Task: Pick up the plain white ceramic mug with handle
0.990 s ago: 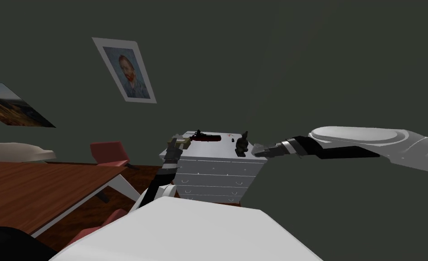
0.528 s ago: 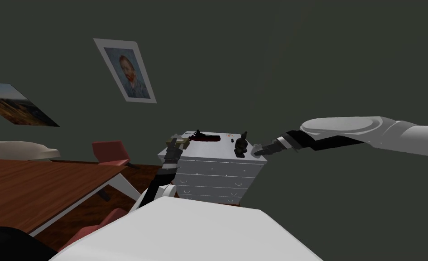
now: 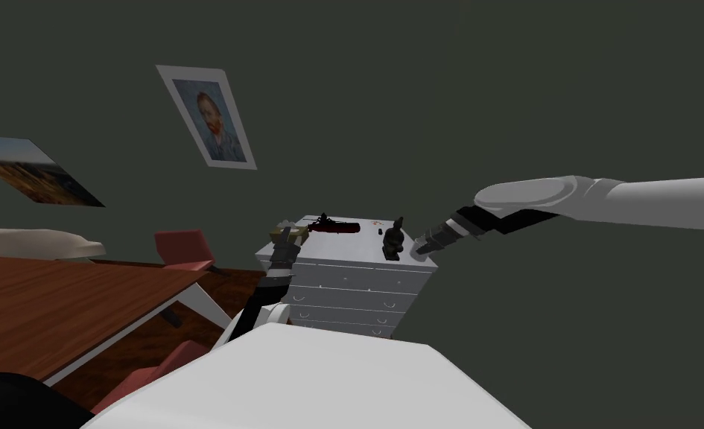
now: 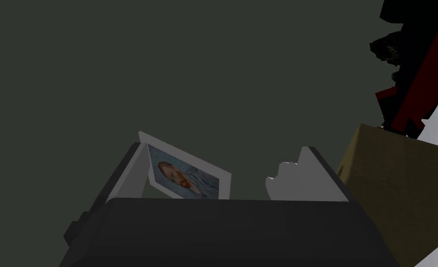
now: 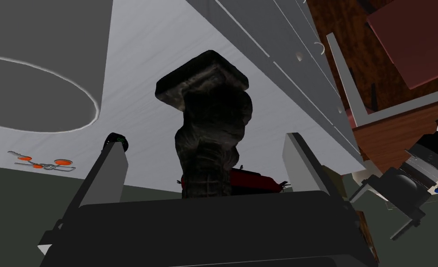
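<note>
Counted one white dresser, one dark figurine, one dark red object, one tan box, one grey mug, two wall pictures, two red chairs, one wooden table.

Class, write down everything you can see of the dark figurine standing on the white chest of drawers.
The dark figurine is near-black with a rough, lumpy, stone-like surface, and it rises from a flat, squarish base. It stands upright on top of the white chest of drawers, near the front edge and towards the right end. Only its base touches the chest. The open right gripper points at it from close by, without touching it.
</note>
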Available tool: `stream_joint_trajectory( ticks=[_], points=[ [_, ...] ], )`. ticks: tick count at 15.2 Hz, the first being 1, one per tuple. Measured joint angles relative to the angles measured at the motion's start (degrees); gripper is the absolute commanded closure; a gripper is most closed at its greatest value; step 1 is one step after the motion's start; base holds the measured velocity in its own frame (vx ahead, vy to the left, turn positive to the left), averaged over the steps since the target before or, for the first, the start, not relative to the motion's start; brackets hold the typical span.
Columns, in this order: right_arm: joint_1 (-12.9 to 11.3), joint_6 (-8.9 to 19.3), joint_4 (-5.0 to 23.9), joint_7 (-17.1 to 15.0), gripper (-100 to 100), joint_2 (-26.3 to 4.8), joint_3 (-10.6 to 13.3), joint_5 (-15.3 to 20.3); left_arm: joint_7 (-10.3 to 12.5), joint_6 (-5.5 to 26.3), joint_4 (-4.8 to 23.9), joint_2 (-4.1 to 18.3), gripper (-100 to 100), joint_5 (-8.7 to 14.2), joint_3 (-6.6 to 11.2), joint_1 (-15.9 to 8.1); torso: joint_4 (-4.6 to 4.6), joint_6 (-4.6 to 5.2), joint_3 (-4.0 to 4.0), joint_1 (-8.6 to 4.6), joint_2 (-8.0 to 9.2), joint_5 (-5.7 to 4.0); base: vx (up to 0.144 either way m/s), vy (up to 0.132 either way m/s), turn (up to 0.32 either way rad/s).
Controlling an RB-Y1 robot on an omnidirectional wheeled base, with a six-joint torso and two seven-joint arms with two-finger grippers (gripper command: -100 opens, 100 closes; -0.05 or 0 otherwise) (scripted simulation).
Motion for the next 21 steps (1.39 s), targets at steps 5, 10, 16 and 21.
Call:
stream_joint_trajectory(
  ticks=[5,10,16,21],
  points=[
    [1.2,-1.4,1.6,-2.0,-100,-6.1,-0.9,1.4,0.0,0.0,0.0,0.0,0,0.0,0.00,0.0,0.00,0.00,0.00,-0.03,0.00,0.00,0.011,-0.058,0.024],
    [2.6,-2.9,3.2,-3.8,-100,-12.0,-1.7,2.7,0.0,0.0,0.0,0.0,0,0.0,0.00,0.0,0.00,0.00,0.01,-0.07,0.01,-0.02,0.010,-0.070,0.029],
    [4.6,-4.8,4.9,-5.9,-100,-19.2,-2.5,4.1,0.0,0.0,0.0,0.0,0,0.0,0.00,0.0,0.00,0.01,0.01,-0.04,0.01,-0.02,0.010,-0.065,0.024],
    [5.8,-5.6,5.8,-6.4,-100,-22.2,-2.3,4.8,0.0,0.0,0.0,0.0,0,0.0,-0.01,0.0,0.01,0.03,0.02,0.16,0.03,0.00,0.009,-0.010,0.014]
  ],
)
